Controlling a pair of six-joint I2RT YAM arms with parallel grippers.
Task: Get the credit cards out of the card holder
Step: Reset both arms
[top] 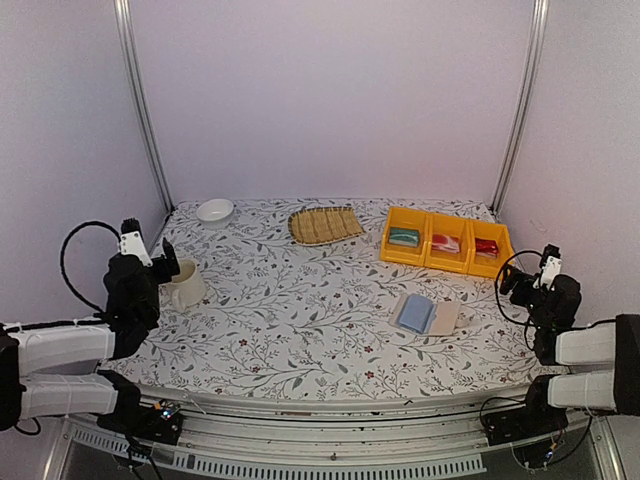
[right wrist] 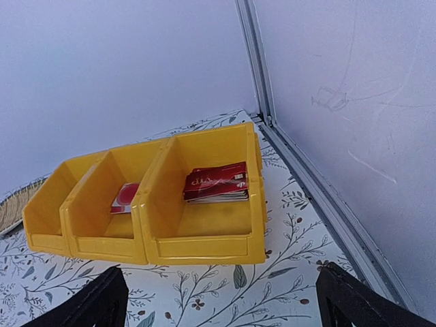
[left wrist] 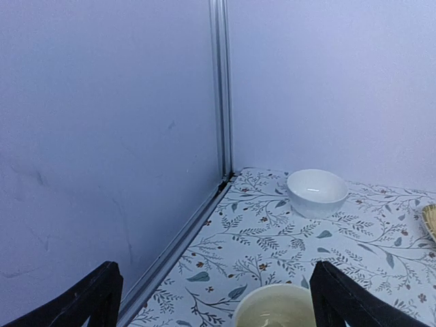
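Card holder [top: 443, 318], a small flat beige folding wallet, lies open on the floral-patterned table [top: 300, 300], right of centre, its long axis roughly left-to-right, with a light blue plastic card [top: 413, 313] on its left half. It lies left of the right claw [right wrist: 223, 303], the nearer one. The left claw [left wrist: 218, 300] is well apart. Both claws stand apart, holding nothing.

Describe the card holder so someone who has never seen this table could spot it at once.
Start at the row of three yellow bins on the far right of the table. Just in front of them lies the card holder, flat and open. Unlike the larger woven mat, it is small, tan, with a light blue card on it.
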